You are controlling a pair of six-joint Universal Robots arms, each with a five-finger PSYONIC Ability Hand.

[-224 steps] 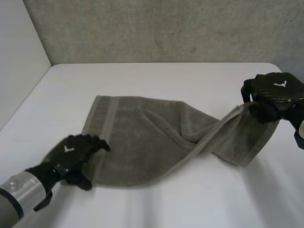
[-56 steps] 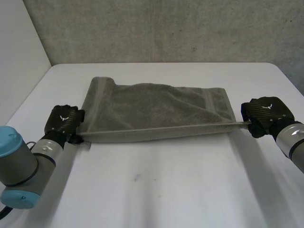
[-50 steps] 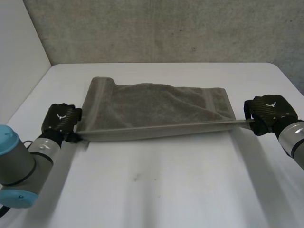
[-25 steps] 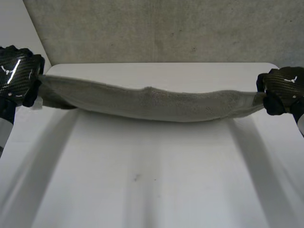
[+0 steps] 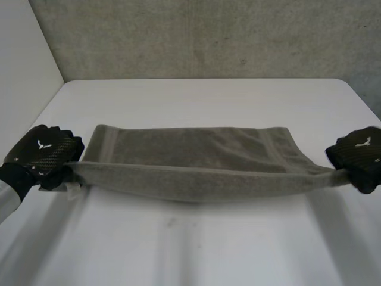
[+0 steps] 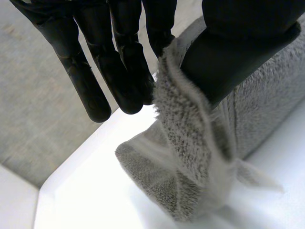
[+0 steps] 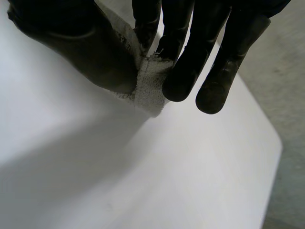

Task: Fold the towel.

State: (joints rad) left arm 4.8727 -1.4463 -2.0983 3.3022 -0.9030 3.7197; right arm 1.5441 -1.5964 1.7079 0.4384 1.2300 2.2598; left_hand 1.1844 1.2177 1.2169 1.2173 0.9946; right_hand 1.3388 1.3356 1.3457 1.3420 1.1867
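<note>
Over white table (image 5: 196, 250), left hand (image 5: 44, 155), right hand (image 5: 360, 156) pinch towel (image 5: 196, 161) ends; concrete wall (image 5: 208, 36) behind

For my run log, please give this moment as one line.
left hand: pinches towel end | right hand: pinches other end | towel: near edge stretched between hands, far part on table

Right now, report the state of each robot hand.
Left robot hand: closed, pinching the towel at its near left corner.
Right robot hand: closed, pinching the towel at its near right corner.

left hand (image 5: 44, 156), towel (image 5: 196, 162) between, right hand (image 5: 360, 156)
</note>
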